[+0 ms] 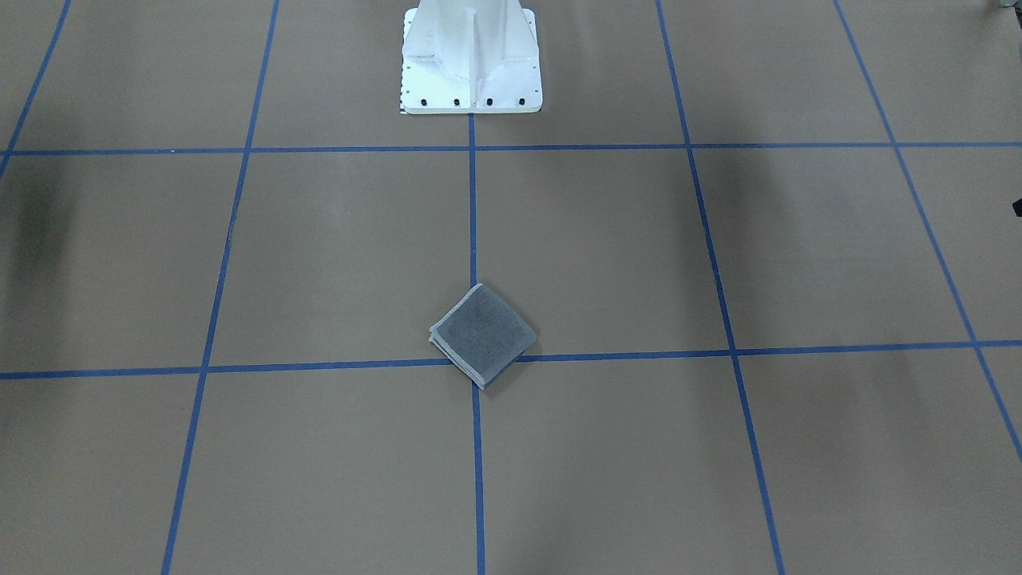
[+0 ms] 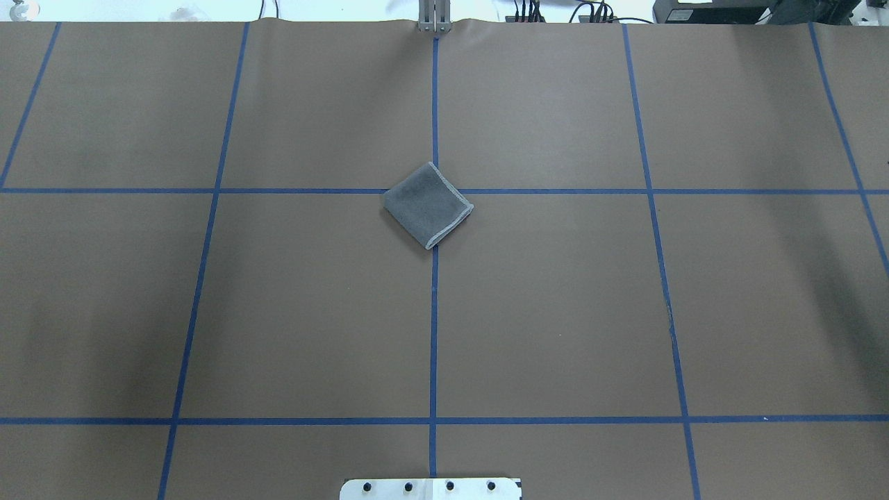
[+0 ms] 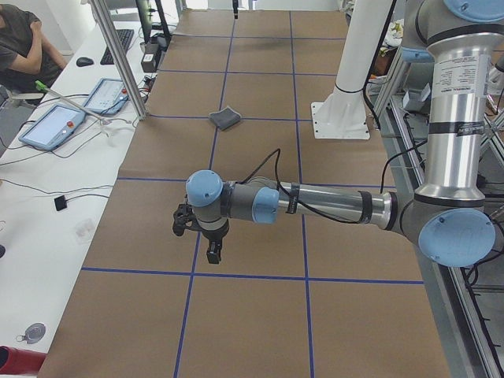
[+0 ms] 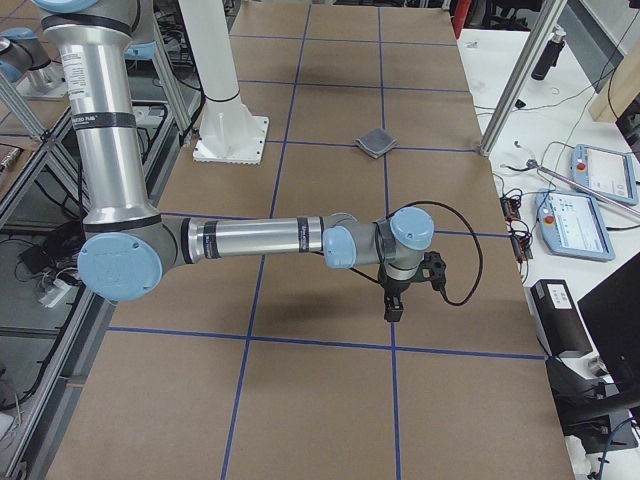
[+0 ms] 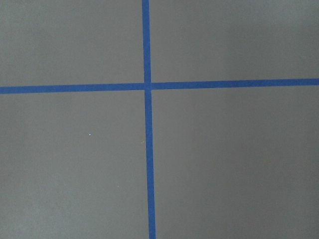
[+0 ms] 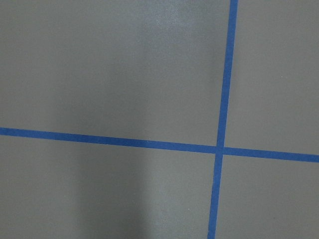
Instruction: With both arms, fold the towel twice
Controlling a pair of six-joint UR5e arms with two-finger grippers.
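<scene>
Hanging nearest side cameras: left gripper (image 3: 214, 253) well off pedestal base (image 3: 340, 120) toward robot's left, right gripper (image 4: 393, 308) well off toward its right, both over table paper. Jaw state: cannot tell for either. Farther out, straight ahead of pedestal base on tape crossing: towel (image 1: 482, 334), small layered square, dark grey up, hems stacked. Judged: both folds done. Best finish: no further touch, arms wide of towel.

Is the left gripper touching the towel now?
Apart. The exterior left view shows the left gripper far from the towel, a wide gap between them.
</scene>
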